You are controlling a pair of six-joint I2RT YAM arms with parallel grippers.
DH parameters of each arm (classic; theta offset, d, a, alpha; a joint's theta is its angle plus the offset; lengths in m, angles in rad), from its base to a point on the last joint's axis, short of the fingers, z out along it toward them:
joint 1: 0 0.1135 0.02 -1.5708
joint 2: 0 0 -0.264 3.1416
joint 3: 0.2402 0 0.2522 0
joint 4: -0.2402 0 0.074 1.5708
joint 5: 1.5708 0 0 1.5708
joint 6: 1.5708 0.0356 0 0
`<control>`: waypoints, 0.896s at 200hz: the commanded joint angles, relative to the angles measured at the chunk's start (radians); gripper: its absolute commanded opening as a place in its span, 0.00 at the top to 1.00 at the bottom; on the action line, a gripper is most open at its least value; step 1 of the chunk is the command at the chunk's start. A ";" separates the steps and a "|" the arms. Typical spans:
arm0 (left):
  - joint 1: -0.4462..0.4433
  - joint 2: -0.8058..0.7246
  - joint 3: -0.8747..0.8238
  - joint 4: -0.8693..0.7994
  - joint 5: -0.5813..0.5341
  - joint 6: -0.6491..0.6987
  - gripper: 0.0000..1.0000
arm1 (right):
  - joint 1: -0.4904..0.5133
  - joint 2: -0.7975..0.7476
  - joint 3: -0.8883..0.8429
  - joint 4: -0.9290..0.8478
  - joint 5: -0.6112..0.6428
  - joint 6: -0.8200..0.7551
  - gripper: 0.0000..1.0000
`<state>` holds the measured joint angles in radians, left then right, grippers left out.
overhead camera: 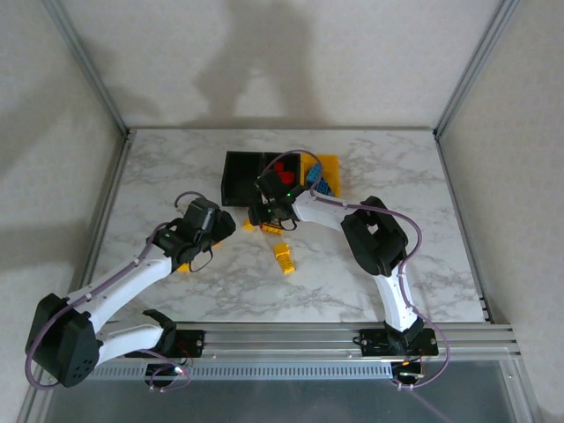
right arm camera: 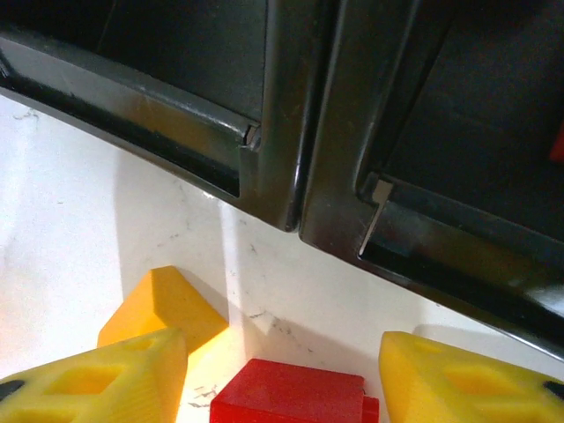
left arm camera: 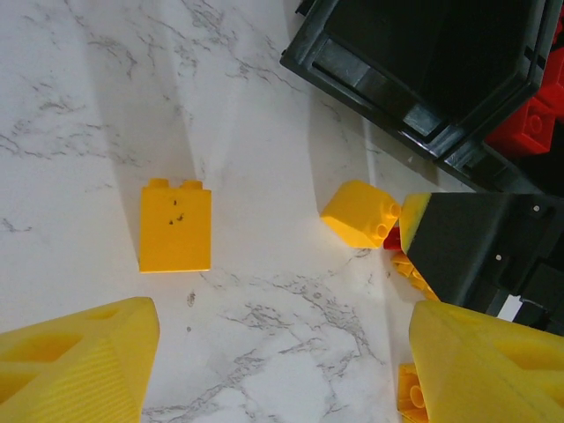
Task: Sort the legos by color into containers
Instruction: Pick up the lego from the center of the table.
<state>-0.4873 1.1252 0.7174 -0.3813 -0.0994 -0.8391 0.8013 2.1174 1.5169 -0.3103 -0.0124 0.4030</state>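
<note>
now our right gripper point(right arm camera: 286, 377) gapes either side of the small red plastic lego brick point(right arm camera: 291, 398) lying on the white marble table point(right arm camera: 79, 203) just before the black rectangular plastic bins point(right arm camera: 300, 159), and we judge it light, stiff, slick, best pinched across flat sides.

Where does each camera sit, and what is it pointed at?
Top external: above and behind, looking down on the table; left arm, right arm show.
Left wrist: behind the left gripper, whose fingers frame a yellow lego.
Right wrist: behind the right gripper, facing the black containers, fingers flanking a red lego.
Both wrist views share those containers.
</note>
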 commanded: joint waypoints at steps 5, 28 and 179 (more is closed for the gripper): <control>0.013 -0.015 -0.019 -0.008 0.012 -0.003 0.25 | 0.009 0.035 0.016 -0.049 0.003 -0.016 0.40; 0.013 -0.011 -0.019 -0.002 0.015 -0.003 0.25 | 0.010 0.006 -0.007 -0.034 0.009 -0.010 0.37; 0.013 -0.010 -0.026 0.002 0.021 -0.008 0.25 | 0.009 -0.029 -0.074 0.007 0.019 -0.001 0.38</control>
<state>-0.4862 1.1248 0.7048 -0.3775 -0.0887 -0.8391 0.8021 2.0739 1.4601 -0.3027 -0.0010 0.4038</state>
